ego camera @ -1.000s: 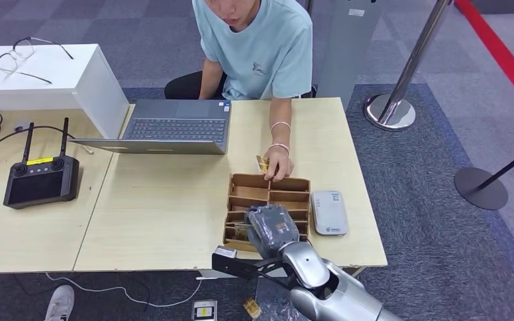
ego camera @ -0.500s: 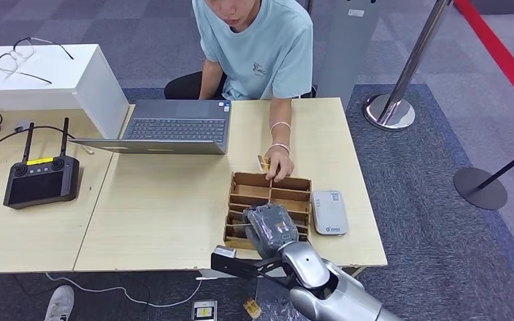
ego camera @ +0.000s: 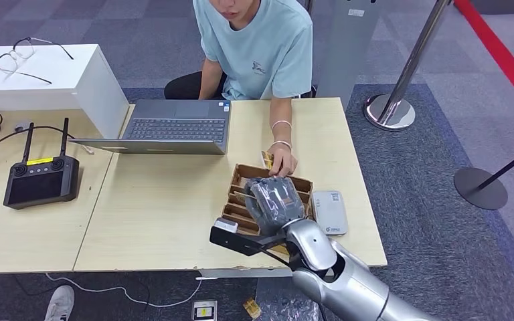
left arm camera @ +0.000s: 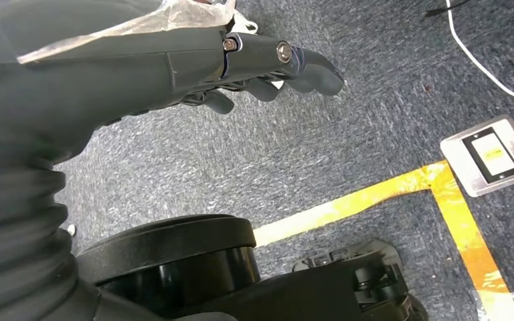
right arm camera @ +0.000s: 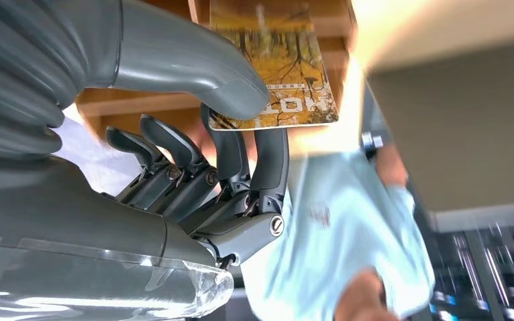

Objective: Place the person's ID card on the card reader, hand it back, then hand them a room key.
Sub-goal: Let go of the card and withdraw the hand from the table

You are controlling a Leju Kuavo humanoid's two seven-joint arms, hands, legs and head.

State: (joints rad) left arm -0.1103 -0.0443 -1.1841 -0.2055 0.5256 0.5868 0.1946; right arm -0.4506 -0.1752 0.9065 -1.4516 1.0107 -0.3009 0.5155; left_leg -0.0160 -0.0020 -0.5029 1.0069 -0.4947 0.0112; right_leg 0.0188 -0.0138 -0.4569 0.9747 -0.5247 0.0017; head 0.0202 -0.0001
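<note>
My right hand [ego camera: 274, 202] hovers over the wooden divided box [ego camera: 241, 175], near its far end. In the right wrist view this hand [right arm camera: 194, 160] pinches a room key card [right arm camera: 274, 73] between thumb and fingers; the card has a yellow forest picture and the word HOTEL. The person's hand [ego camera: 283, 162] rests at the box's far rim, holding a small yellow card [ego camera: 266, 159]. The white card reader [ego camera: 329, 212] lies flat just right of the box. My left hand [left arm camera: 261, 63] hangs over the carpet, its fingers loosely extended and holding nothing.
A laptop [ego camera: 174, 127] sits open at the table's far side. To the left lie a black remote controller [ego camera: 40, 179] and a white box [ego camera: 47, 77] with glasses [ego camera: 23, 57] on top. A stanchion base [ego camera: 390, 112] stands on the floor to the right.
My right hand has risen from the near part of the box, with the key card in its fingers.
</note>
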